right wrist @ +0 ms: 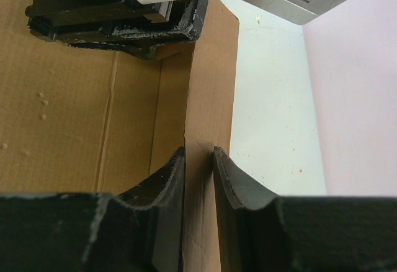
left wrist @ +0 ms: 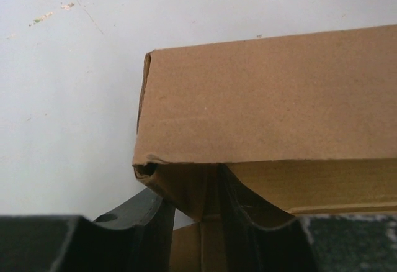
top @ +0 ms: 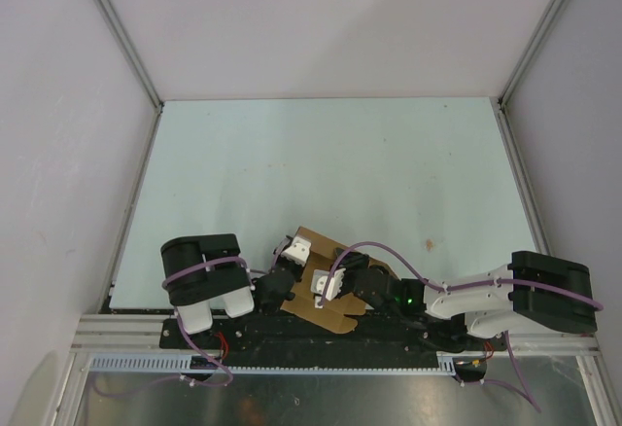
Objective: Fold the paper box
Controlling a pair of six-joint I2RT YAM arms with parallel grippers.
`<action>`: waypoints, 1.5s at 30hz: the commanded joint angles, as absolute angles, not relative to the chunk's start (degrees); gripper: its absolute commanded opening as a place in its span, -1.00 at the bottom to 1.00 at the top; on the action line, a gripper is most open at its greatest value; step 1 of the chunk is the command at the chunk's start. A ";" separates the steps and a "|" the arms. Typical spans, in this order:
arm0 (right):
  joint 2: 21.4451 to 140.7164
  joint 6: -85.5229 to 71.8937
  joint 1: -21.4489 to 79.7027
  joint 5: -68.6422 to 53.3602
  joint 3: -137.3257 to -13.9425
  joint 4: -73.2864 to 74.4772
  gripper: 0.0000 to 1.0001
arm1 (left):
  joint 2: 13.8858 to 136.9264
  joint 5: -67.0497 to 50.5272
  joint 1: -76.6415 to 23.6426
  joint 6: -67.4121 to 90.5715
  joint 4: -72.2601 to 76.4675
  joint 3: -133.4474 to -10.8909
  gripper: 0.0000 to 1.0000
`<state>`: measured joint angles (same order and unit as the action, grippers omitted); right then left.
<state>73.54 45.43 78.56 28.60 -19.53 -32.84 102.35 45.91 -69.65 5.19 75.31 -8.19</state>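
**While both grippers straddle its cardboard, the box sits at the near edge**

Where the left gripper point(left wrist: 198, 207) meets the cardboard, its dark fingers point(left wrist: 152, 216) stand on either side of a brown flap that hangs below a broad panel, and they are still open around that flap. That panel of the box point(left wrist: 267, 98) fills the upper right of the left wrist view, with a folded corner at its left end and a crease running along its length. Pale surface point(left wrist: 68, 86) shows beyond it, with a few small specks.

As the right wrist view shows, the right gripper point(right wrist: 198, 166) is closed to a narrow slot on a thin upright panel seen edge-on. To the left of that panel lies a wide flat sheet of the same cardboard with crease lines. The left gripper appears at the top of this view, touching the box from the far side.

Seen from above, the box lies between the two arms at the near edge of the surface, tilted to it. Whether the box rests on the surface or is held just above it cannot be told.
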 commanded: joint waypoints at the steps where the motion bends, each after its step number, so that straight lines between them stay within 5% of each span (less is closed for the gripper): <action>1: 75.06 42.45 79.10 23.56 -18.63 -30.85 -0.47 | 100.11 45.97 -70.40 2.64 94.92 -9.49 -0.25; 9: 75.50 42.28 79.19 23.20 -18.63 -31.29 -0.46 | 100.02 47.11 -70.31 1.76 95.36 -9.58 -0.30; 21: 75.94 42.28 79.10 23.12 -18.63 -31.73 -0.47 | 99.84 47.90 -70.31 0.44 95.71 -10.11 -1.00; 26: 75.67 42.19 79.19 23.03 -18.63 -31.47 -0.46 | 99.84 47.73 -70.23 0.44 95.71 -10.28 -1.00; 29: 75.50 42.10 79.19 23.03 -18.63 -31.46 -0.47 | 99.23 47.03 -70.40 0.61 95.71 -9.94 -0.78; 34: 74.62 41.75 79.19 22.68 -18.63 -31.55 -0.45 | 95.55 45.88 -70.40 2.90 95.62 -6.52 -0.11; 45: 74.44 41.66 79.19 22.06 -18.63 -31.99 -0.24 | 83.68 39.39 -71.45 9.04 95.27 4.91 0.06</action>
